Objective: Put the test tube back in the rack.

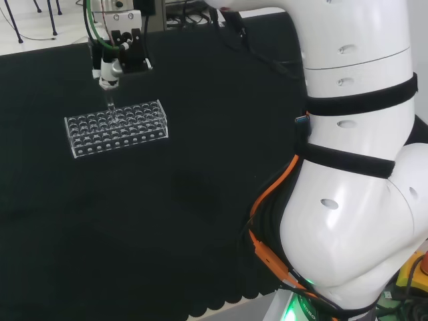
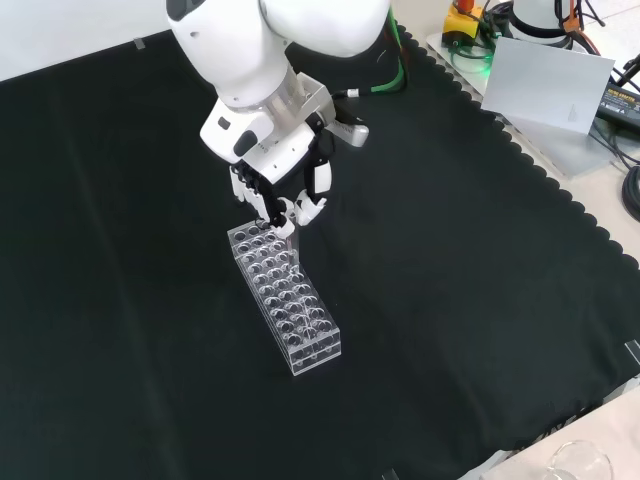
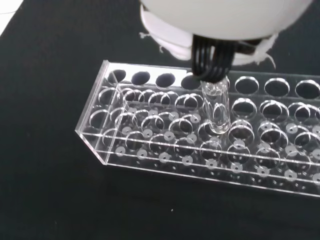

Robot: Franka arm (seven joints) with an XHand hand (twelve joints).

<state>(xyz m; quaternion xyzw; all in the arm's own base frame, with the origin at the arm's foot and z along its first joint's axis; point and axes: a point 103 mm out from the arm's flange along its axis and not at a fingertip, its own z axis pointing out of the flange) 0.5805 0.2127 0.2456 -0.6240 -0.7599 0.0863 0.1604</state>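
A clear plastic rack [image 1: 127,131] with several rows of holes lies on the black cloth; it also shows in the front view [image 2: 296,311] and the wrist view [image 3: 145,145]. The hand [image 1: 120,61] hangs just above the middle part of the rack. Its fingers [image 3: 210,67] are curled on a clear test tube [image 3: 216,107], which stands upright. The tube [image 1: 110,105] has its rounded lower end at the rack's top plate, over a hole. I cannot tell whether it has entered the hole.
In the front view a grey panel [image 2: 545,85] and cables lie past the cloth's scalloped edge at the upper right. A clear glass vessel [image 2: 580,465] stands at the lower right corner. Bare cloth [image 2: 470,300] surrounds the rack.
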